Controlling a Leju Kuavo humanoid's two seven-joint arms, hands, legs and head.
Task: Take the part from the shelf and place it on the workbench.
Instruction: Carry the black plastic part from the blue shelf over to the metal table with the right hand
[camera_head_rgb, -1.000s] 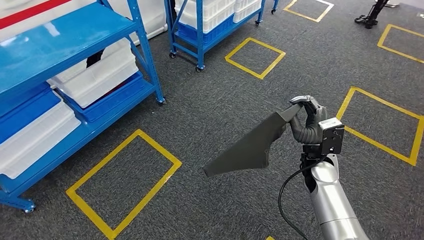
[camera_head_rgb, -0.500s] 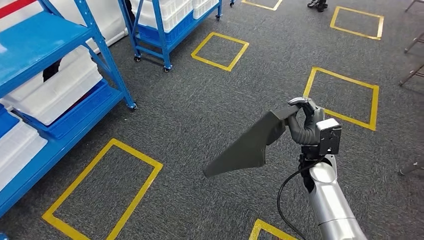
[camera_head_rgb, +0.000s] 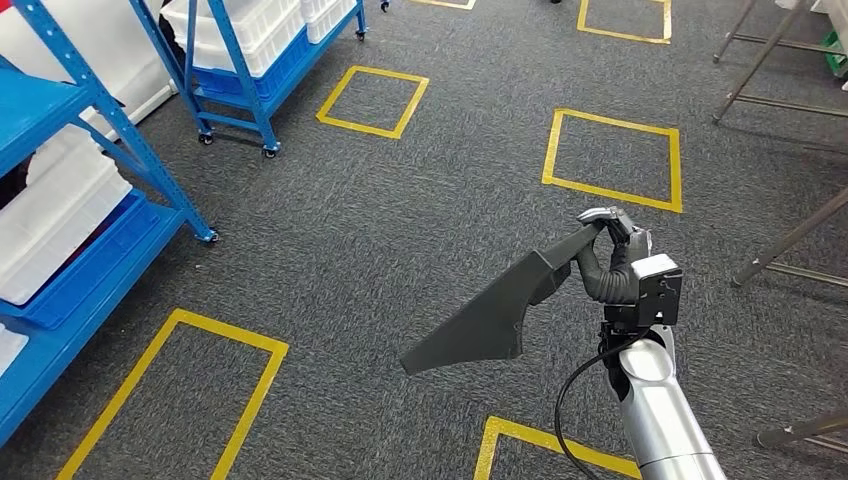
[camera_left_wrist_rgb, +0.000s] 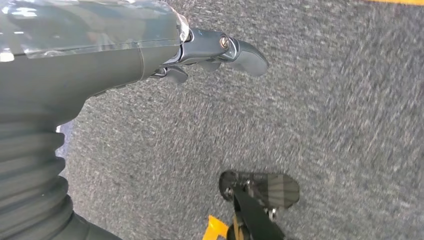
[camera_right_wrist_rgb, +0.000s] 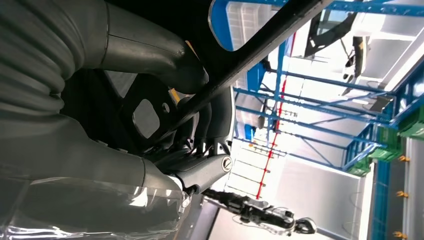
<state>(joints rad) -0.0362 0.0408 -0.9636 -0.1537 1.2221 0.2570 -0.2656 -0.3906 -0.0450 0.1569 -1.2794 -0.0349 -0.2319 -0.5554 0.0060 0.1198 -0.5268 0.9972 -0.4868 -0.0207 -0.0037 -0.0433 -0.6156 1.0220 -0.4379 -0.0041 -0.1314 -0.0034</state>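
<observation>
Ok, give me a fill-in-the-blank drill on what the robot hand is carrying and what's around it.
1. The dark part is held by the ____ robot hand.
2. The squares taped on the carpet are ____.
3. The shelf frames are painted ____.
4. The bins on the shelves are ____.

Missing words: right; yellow; blue; white and blue

Right arm: a smooth silver tube-shaped forearm with a bright metallic sheen.
Wrist: a dark grey boxy camera housing with a pale top face and small screws.
Cable: a thin black cable loops out beside the forearm.
Right hand: dark grey jointed fingers with lighter grey tips.
Left hand: grey ribbed cover, glossy clear film over the shell, and a grey jointed finger with a round pivot screw.
</observation>
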